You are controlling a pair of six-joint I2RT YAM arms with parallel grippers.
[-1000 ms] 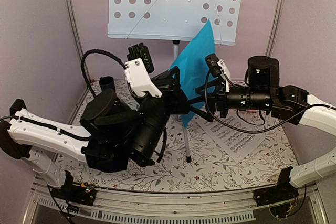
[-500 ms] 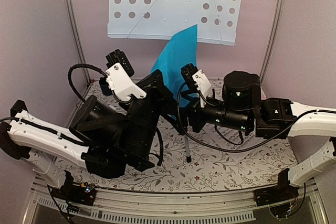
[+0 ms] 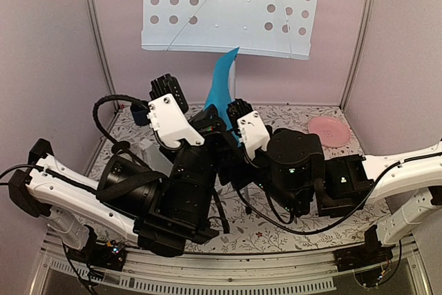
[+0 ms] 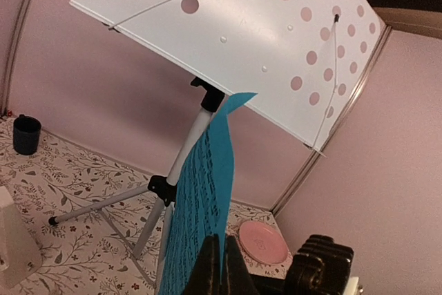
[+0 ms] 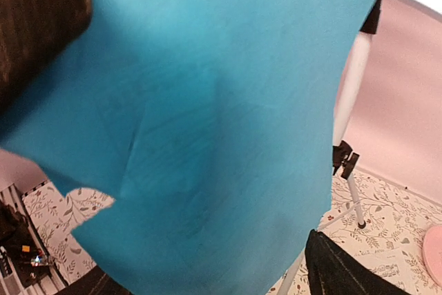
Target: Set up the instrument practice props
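Note:
The pale perforated music stand (image 3: 228, 8) stands at the back on its silver tripod (image 4: 190, 143). The bright blue music sheet (image 3: 222, 81) stands upright just below the stand's ledge, edge-on in the top view. My left gripper (image 4: 219, 267) is shut on the sheet's side edge. My right gripper (image 3: 235, 117) is right beside it. In the right wrist view the sheet (image 5: 207, 122) fills the frame and covers the gap, and both fingers show at the bottom edge. The white metronome (image 4: 12, 240) stands at the left.
A pink plate (image 3: 330, 130) lies at the back right on the flowered table cover (image 3: 290, 229). A dark blue cup (image 4: 26, 134) stands at the back left. Both arms crowd the middle, in front of the tripod legs. Pink walls enclose three sides.
Both arms have swung left and nearer together. The blue sheet has turned from face-on to edge-on and moved left under the stand. The pink plate has come into view.

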